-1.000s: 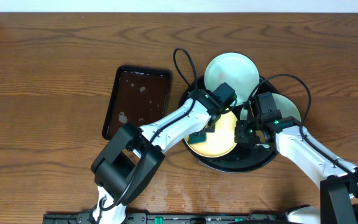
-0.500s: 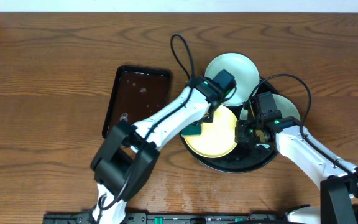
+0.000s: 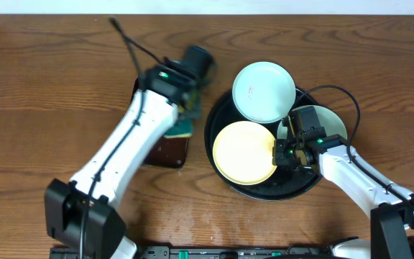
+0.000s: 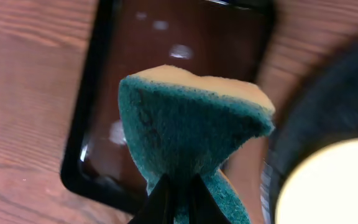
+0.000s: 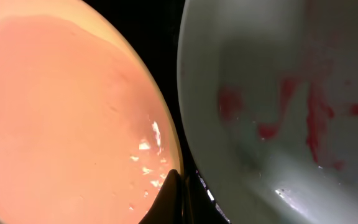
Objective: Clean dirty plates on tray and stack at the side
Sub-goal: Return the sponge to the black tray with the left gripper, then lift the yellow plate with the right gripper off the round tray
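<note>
At lower centre of the overhead view, the yellow plate (image 3: 243,151) lies on the black tray (image 3: 264,188), left of the right pincer (image 3: 282,152), which pinches its right rim. The left pincer (image 3: 184,115), farther off at upper left, clamps a teal sponge (image 3: 181,129) above the brown tray (image 3: 165,152).

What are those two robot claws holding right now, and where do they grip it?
The left gripper pinches the teal sponge by one squeezed edge. The right gripper appears to clamp the yellow plate by its rim.
</note>
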Controlling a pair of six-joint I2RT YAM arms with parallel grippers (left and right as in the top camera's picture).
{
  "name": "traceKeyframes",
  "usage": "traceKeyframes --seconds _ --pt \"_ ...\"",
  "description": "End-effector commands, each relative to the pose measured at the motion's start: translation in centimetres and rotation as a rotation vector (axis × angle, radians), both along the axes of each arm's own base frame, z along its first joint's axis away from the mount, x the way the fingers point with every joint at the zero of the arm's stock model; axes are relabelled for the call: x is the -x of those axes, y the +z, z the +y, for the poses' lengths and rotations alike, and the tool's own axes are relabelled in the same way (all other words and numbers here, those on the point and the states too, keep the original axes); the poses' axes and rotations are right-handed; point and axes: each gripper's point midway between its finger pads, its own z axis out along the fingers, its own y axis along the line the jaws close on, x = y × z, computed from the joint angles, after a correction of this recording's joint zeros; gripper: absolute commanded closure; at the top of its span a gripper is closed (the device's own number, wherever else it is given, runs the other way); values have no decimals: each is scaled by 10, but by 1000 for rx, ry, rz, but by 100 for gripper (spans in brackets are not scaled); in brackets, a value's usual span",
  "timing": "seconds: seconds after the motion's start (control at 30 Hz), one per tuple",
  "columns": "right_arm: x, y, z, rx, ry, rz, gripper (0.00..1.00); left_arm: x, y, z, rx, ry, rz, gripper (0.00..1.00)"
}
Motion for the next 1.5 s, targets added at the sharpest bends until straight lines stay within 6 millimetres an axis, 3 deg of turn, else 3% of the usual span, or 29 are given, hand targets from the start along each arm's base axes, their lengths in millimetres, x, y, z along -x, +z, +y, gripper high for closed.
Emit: traceKeyframes --seconds 0.0,0.1,0.23,0.33,0.43,0.6,0.83,1.03,1.23,1.33,1.47 --pt "-3 1 -8 51 29 -26 99 4 -43 18 32 -8 101 92" --pt "-7 10 -7 45 28 -48 99 2 -68 17 166 -33 128 93" --pt "-10 30 -6 37 29 -86 99 1 -71 27 243 6 141 91" --pt "-13 47 -11 59 32 -141 99 -1 -65 33 292 21 132 66" --pt "-18 63 -21 111 23 -208 99 1 -54 36 335 34 116 48" --pt "-33 96 -33 183 33 -367 99 8 -14 31 412 12 32 42" --pt "-42 142 -40 319 85 -566 99 36 65 34 438 -32 -175 32" --pt "-36 174 -12 391 199 -715 99 66 109 39 450 -58 -306 26" --pt "-23 183 6 515 256 -772 99 85 123 41 454 -65 -343 22" --pt "-18 175 10 510 268 -744 99 88 121 42 452 -63 -331 22" --pt "-19 158 1 508 203 -673 99 88 117 42 451 -59 -314 22"
